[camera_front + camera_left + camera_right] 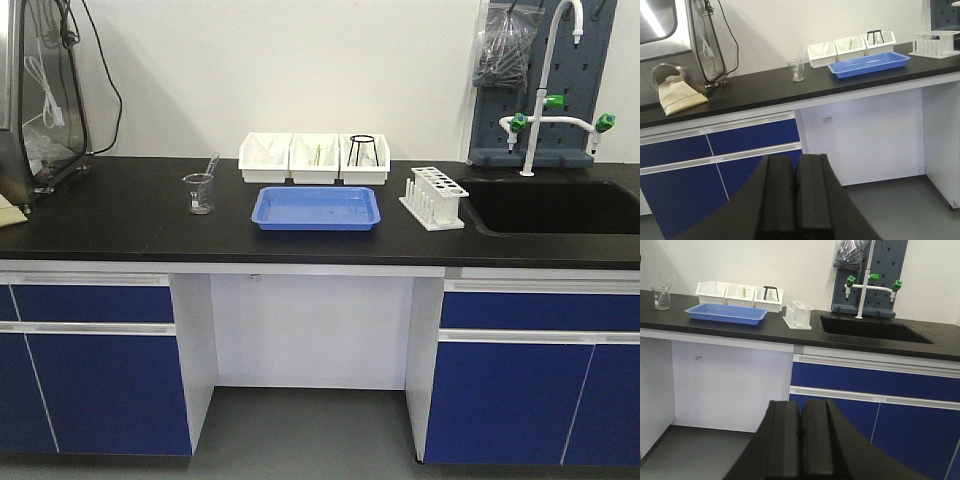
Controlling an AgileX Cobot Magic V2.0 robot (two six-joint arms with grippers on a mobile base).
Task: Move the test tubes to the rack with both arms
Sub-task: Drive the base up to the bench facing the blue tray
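countertop (120,215) first: it is long and black and carries everything we need, with the sink (560,205) sunk into its right end. in the middle lies the blue tray (316,225), and behind it stand the three white bins (314,173). the rack (434,198) stands upright between the tray and the sink, touching neither. the beaker (200,192) is well apart to the left. the test tubes we cannot pick out with certainty; faint glassy streaks in the beaker may be them, but the glass is too thin to tell from here.

left gripper (796,161) and right gripper (801,406) both have their jaws pressed fully together with nothing between them, and both look across the counter from a little above its top. so we judge the step in hand to be the approach, with no tube taken yet.

to do it well, we should bring both grippers over the counter, open the jaws wide before going down, and look closer at the beaker before choosing a tube. we would hold a tube near its upper part, gently, because thin glass rolls and slips. the right gripper seems nearer to the rack, so it suits the inserting. the tube must go straight down into one hole.
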